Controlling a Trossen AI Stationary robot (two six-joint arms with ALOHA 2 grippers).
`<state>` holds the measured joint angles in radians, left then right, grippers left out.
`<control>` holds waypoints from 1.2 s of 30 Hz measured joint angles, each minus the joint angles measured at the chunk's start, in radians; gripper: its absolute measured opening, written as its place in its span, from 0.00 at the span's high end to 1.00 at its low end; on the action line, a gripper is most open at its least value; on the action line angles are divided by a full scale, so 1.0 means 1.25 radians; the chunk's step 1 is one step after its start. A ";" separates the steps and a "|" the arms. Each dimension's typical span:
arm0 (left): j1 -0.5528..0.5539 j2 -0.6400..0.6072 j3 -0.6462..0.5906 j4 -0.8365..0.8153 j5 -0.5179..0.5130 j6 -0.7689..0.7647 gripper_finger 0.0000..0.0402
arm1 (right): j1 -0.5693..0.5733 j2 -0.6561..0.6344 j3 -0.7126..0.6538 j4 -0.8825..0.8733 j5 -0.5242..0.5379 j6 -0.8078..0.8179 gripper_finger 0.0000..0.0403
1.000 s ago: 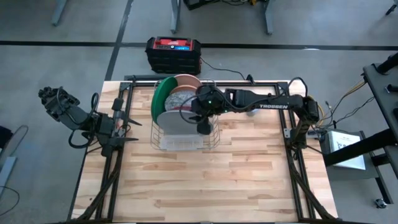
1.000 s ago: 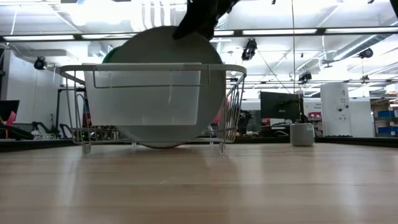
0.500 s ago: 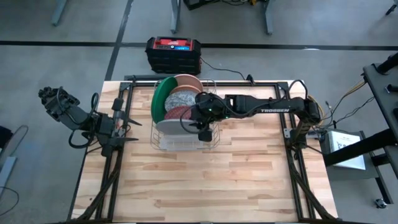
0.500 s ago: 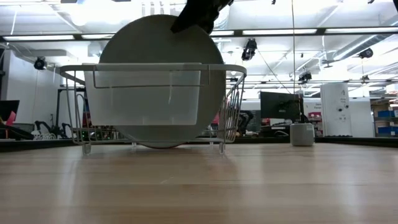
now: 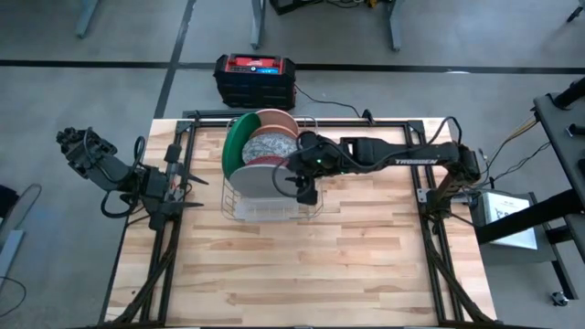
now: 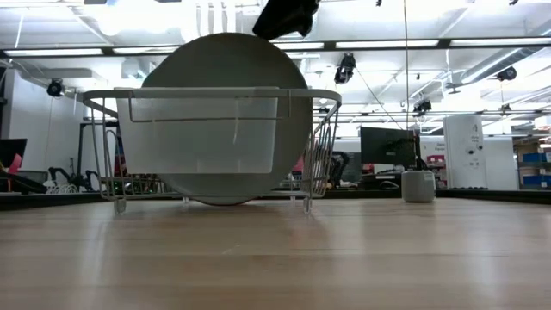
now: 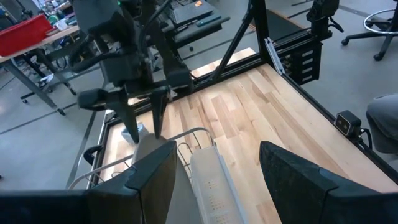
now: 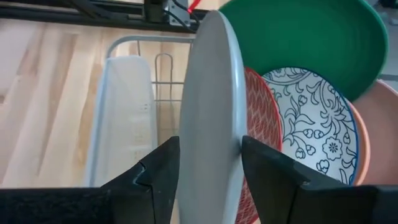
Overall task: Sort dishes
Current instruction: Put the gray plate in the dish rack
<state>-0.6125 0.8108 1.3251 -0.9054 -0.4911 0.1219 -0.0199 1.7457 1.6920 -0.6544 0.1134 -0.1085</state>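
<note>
Rack (image 6: 215,146), wire with a clear tray at its front, stands nearest you in the low view, on the wooden table (image 5: 302,265). Directly behind the tray you see the grey plate (image 6: 225,69) standing upright on edge, its top rising above the rack rim. The right gripper (image 5: 303,183) is positioned over that plate's upper edge. In the right wrist view its fingers (image 8: 158,171) are spread narrowly, one on each side of the grey plate (image 8: 211,106); you cannot tell whether they touch the rim.

Behind the grey plate, in order, you find the red plate (image 8: 254,124), the white plate with a dark floral pattern (image 8: 308,118) and two salmon-pink plates (image 8: 376,143), with the dark green plate (image 8: 311,37) to their left, all on edge in the rack. The green one is the largest.

The left gripper (image 5: 187,187) waits near the table's left edge, well apart from the rack, with its fingers (image 7: 292,168) spread wide.
</note>
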 joint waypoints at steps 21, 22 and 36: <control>0.000 0.001 0.000 0.000 0.000 0.000 0.45 | 0.005 -0.012 -0.003 0.017 0.189 -0.009 0.58; 0.000 0.001 0.000 0.000 0.000 0.000 0.45 | -0.007 -0.006 -0.004 0.025 0.172 -0.010 0.58; 0.000 0.005 0.000 0.000 0.000 -0.003 0.45 | -0.068 0.059 -0.007 0.049 -0.027 0.010 0.58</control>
<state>-0.6128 0.8165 1.3251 -0.9054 -0.4911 0.1184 -0.1048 1.8198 1.6836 -0.5933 0.0793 -0.0954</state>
